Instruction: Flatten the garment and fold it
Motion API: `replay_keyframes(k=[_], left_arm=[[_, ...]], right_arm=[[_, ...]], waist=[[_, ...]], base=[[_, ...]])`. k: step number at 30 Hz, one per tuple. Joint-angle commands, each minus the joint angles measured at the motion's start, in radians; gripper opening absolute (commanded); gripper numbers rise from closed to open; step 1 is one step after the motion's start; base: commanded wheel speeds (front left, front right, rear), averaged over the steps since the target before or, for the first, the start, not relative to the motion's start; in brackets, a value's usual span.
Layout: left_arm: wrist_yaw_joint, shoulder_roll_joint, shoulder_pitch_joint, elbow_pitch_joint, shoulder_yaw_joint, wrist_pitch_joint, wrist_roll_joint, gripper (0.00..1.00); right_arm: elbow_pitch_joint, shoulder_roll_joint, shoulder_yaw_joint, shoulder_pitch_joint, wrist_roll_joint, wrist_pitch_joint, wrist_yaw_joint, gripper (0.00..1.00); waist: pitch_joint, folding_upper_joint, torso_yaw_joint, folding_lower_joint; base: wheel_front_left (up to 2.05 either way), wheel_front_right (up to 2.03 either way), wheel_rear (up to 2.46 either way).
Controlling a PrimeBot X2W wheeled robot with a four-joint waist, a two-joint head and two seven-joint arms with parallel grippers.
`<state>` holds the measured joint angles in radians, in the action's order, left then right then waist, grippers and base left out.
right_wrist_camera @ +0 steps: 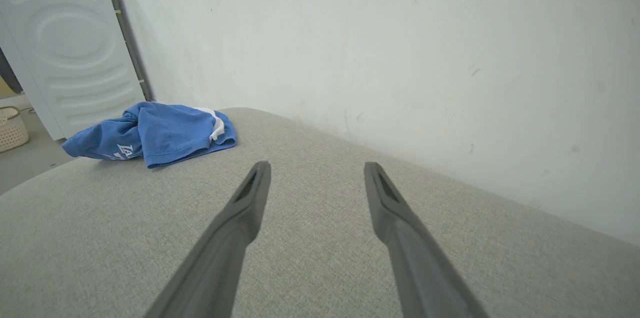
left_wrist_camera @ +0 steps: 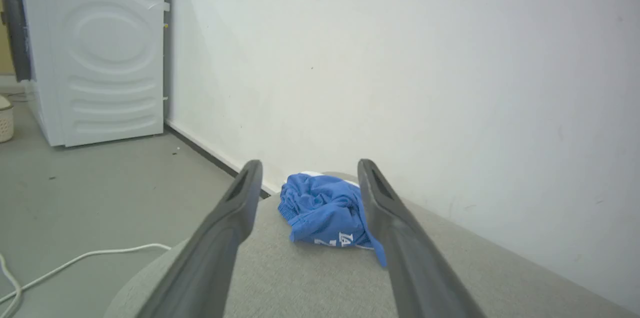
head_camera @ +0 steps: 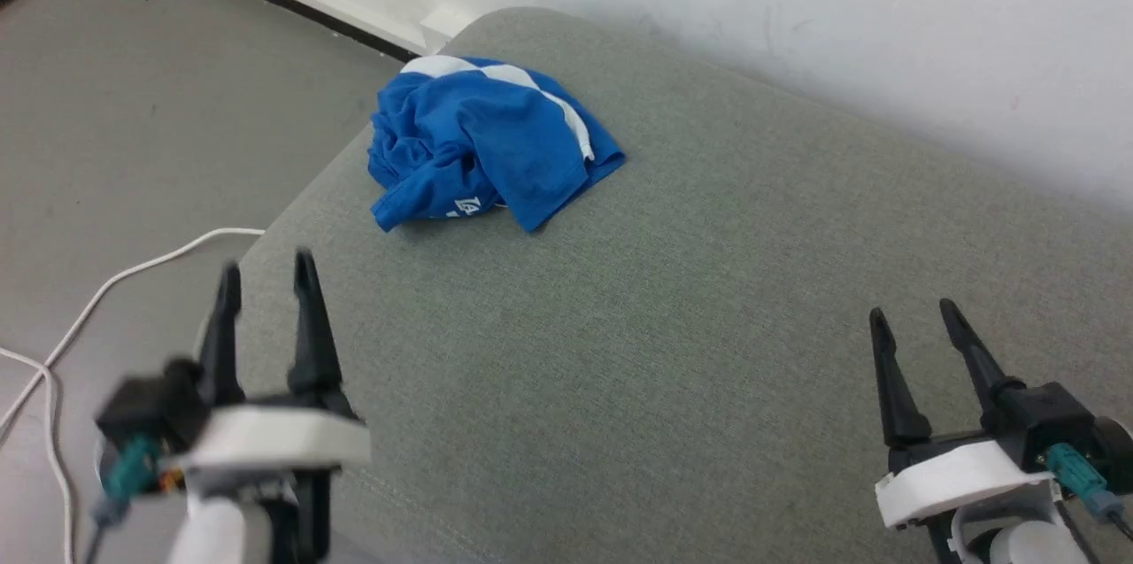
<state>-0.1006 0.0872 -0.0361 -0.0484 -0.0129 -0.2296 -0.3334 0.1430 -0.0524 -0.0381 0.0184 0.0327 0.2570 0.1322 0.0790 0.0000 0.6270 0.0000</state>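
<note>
The garment [head_camera: 482, 143], bright blue shorts with white stripes, lies crumpled in a heap at the far left end of a grey-green cushioned surface [head_camera: 673, 325]. Its white print faces the near side. My left gripper [head_camera: 267, 272] hovers open at the near left corner, well short of the garment [left_wrist_camera: 322, 210], which shows between its fingers ahead. My right gripper [head_camera: 913, 312] is open at the near right, far from the garment [right_wrist_camera: 155, 133], which lies up and to the left in that view. Neither gripper holds anything.
A white wall [head_camera: 797, 6] runs right behind the cushioned surface. A white cable [head_camera: 106, 289] trails on the grey floor to the left. A white appliance [left_wrist_camera: 100, 48] and a pale basket [right_wrist_camera: 12, 128] stand farther off on the floor.
</note>
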Motion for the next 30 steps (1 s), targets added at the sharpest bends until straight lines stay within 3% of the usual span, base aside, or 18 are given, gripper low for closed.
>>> replay_keyframes(k=[1,8,12,17,21,30], left_arm=[[0.017,0.035,-0.071,-0.024,-0.002,0.039,0.008,1.0],[0.051,0.138,-0.34,-0.036,0.002,0.247,-0.007,1.0],[0.084,0.221,-0.498,0.051,-0.005,0.344,0.01,1.0],[0.141,0.284,-0.648,0.21,-0.019,0.44,-0.008,1.0],[0.175,0.313,-0.728,0.335,-0.03,0.521,-0.041,1.0],[0.208,0.343,-0.804,0.555,-0.048,0.669,-0.117,1.0]], right_arm=[[-0.012,0.002,-0.011,0.02,-0.012,0.005,-0.002,1.0],[-0.05,0.002,-0.032,0.049,-0.057,0.005,-0.002,1.0],[-0.076,0.002,-0.025,0.081,-0.086,-0.006,-0.002,1.0],[-0.115,0.002,-0.022,0.117,-0.118,-0.029,-0.002,1.0],[-0.154,0.002,-0.025,0.14,-0.151,-0.049,-0.002,1.0],[-0.261,0.0,-0.011,0.191,-0.194,-0.072,-0.002,1.0]], waist=[[0.018,0.0,-0.001,0.0],[0.091,0.0,-0.025,0.0],[0.158,0.0,-0.065,0.0],[0.246,0.0,-0.121,0.0],[0.312,0.0,-0.165,0.0],[0.406,0.0,-0.255,0.0]], base=[[0.0,0.0,0.0],[0.0,0.0,0.0],[0.0,0.0,0.0],[0.0,0.0,0.0],[0.0,0.0,0.0],[0.0,0.0,0.0]])
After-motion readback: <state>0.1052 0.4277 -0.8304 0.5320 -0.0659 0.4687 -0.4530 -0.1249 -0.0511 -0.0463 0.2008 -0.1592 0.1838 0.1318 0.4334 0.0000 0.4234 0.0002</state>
